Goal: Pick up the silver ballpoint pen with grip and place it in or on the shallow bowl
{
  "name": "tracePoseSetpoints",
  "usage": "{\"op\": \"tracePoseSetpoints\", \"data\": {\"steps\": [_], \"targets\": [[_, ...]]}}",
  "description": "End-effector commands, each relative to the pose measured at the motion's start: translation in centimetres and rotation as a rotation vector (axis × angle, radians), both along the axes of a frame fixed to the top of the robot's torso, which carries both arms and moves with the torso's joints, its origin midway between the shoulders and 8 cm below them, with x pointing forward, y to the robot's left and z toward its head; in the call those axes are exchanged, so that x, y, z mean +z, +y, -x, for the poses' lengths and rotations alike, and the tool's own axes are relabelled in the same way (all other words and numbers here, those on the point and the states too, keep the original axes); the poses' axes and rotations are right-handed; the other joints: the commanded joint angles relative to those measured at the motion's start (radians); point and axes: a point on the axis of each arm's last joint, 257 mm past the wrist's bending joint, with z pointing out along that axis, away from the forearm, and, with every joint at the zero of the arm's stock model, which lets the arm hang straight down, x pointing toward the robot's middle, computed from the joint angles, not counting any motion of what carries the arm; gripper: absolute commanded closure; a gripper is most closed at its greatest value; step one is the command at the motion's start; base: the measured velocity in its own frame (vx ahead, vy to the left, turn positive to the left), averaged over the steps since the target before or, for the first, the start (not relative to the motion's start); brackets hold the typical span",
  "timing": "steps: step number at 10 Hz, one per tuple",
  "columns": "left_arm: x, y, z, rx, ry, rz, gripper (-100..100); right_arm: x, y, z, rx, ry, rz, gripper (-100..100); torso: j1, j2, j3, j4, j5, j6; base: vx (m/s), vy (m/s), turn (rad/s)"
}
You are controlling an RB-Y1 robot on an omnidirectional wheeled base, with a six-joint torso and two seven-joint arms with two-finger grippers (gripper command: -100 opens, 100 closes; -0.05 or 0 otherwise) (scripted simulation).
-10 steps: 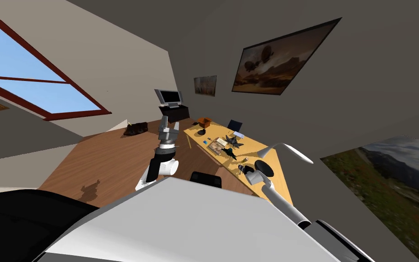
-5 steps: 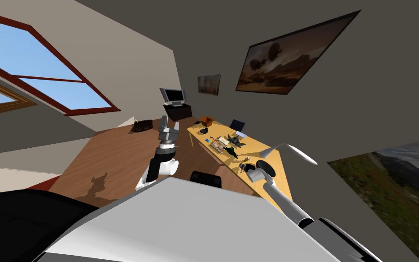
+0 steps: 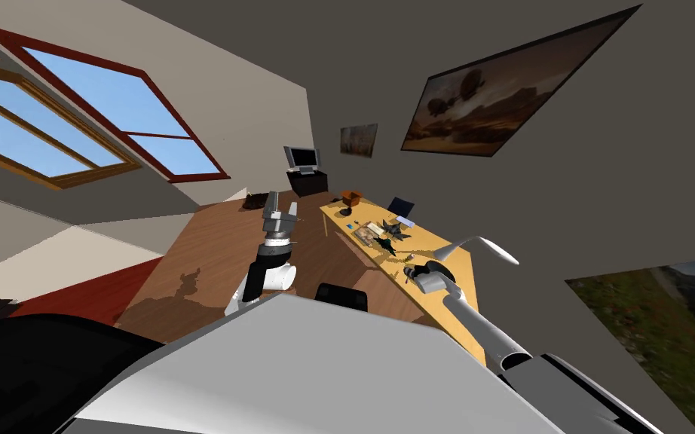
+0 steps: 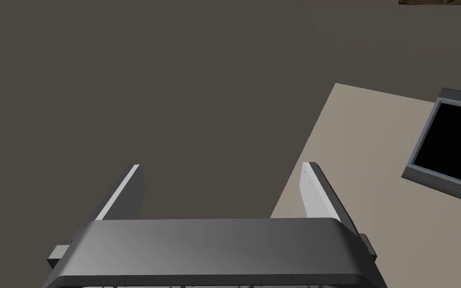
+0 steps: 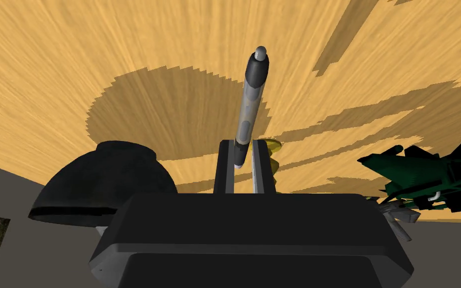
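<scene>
The right gripper [image 5: 242,146] pinches the pen [image 5: 251,100] by one end, fingers nearly closed, clear above the desk [image 5: 74,60] for carrying; the left gripper [image 4: 219,170] waits wide open beside the desk.

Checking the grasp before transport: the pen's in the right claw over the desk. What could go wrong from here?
1. The right claw pinches the pen by one end only. Most of it sticks out, so it may pivot or slip.
2. The black bowl and green toy plane sit close on either side, and the protruding pen could snag them in a swing.
</scene>
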Motion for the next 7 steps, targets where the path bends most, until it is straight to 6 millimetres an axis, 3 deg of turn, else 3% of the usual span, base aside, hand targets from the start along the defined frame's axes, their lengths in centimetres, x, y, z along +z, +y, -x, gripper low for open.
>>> {"op": "tracePoseSetpoints", "data": {"steps": [1,4,7], "targets": [[0.0,0.0,0.0,0.0,0.0,0.0,0,1.2,-1.6,-0.4,-0.022,0.011,0.015,100,0.0,0.0,0.0,0.0,0.0,0.0,-0.208,-0.028,0.235],[0.0,0.0,0.0,0.0,0.0,0.0,0,3.6,-4.1,-1.1,-0.082,0.017,0.018,100,-0.001,-0.005,-0.003,-0.001,0.0,0.0,-0.147,-0.059,0.197],[0.0,0.0,0.0,0.0,0.0,0.0,0,5.2,-5.5,-1.4,-0.127,0.011,0.004,100,-0.008,-0.012,-0.007,-0.002,-0.001,0.0,-0.045,-0.136,0.11]]}}
